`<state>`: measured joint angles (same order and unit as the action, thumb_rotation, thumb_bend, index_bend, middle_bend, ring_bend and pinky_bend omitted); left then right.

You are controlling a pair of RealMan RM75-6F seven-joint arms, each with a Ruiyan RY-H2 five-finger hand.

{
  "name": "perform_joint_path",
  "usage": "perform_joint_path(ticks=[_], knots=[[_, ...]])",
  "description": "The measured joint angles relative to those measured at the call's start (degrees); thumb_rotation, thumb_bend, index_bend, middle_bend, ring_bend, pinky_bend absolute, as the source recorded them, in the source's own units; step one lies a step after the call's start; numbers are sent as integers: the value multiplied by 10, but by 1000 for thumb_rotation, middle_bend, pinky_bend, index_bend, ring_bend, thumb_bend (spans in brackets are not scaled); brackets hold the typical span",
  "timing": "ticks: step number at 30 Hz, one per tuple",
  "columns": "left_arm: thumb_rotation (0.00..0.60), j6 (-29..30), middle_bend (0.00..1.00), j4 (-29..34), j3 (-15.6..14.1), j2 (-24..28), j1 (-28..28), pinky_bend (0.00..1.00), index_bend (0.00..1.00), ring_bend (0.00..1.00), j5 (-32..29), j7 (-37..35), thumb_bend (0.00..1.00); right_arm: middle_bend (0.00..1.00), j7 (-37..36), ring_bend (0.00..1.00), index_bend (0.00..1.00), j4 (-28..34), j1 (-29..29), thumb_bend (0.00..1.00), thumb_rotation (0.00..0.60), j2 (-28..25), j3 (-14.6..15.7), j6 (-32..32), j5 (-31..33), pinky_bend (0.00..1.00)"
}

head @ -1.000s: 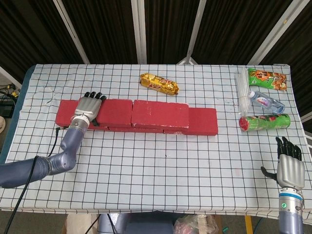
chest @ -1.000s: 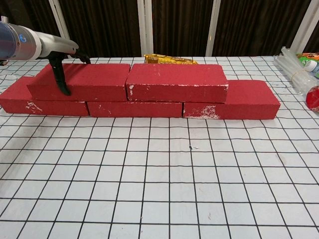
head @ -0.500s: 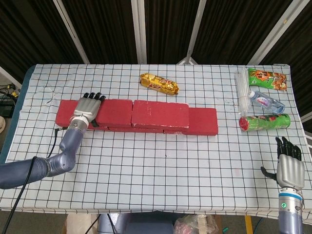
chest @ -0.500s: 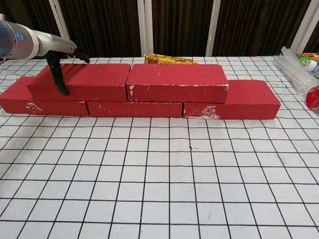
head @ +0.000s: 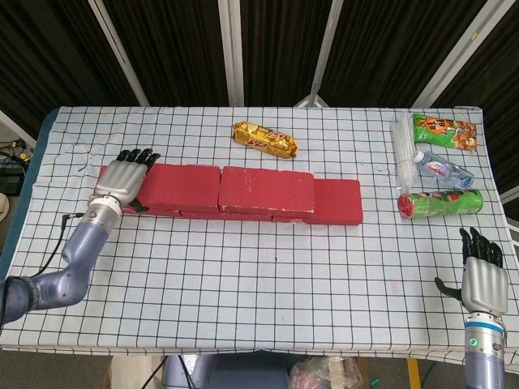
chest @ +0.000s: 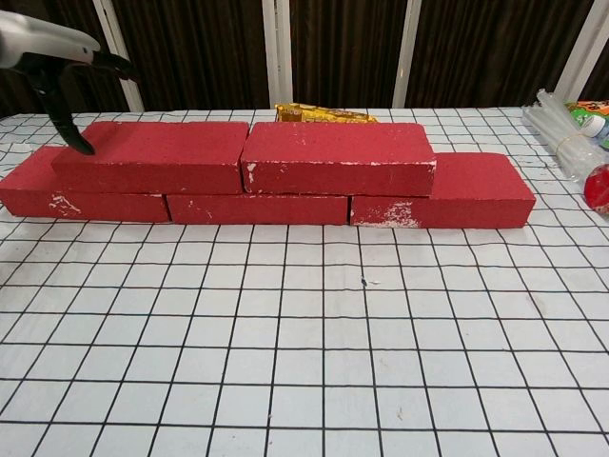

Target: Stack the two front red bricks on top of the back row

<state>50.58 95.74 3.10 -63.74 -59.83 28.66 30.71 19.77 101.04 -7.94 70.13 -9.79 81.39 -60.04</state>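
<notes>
Two red bricks lie side by side on top of a bottom row of red bricks: the left top brick and the right top brick. The bottom row pokes out at both ends. My left hand hovers by the left end of the left top brick, fingers apart, holding nothing. My right hand hovers open near the table's front right corner, far from the bricks.
A yellow snack pack lies behind the bricks. At the right edge sit a green chip can, a water bottle, a green snack bag and a clear plastic bundle. The checked tablecloth covers the table.
My left hand has let go of the left top brick, lifting off and drawing back to the left. The bricks and the right hand have stayed put.
</notes>
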Motion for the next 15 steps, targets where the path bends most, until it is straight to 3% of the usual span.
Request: perform_joint_path(ticks=[6,15], knots=[[600,24,34,20,-19,50,93,0,69,0,144,-90,0,0,0,0,0,3,0,216,600,0,2,-1,-4,0],[600,81,47,13,-47,72,203,0,98,0,303,-201,0,0,-5,0,0,6,1,216,600,-1,5,0,-14,0]])
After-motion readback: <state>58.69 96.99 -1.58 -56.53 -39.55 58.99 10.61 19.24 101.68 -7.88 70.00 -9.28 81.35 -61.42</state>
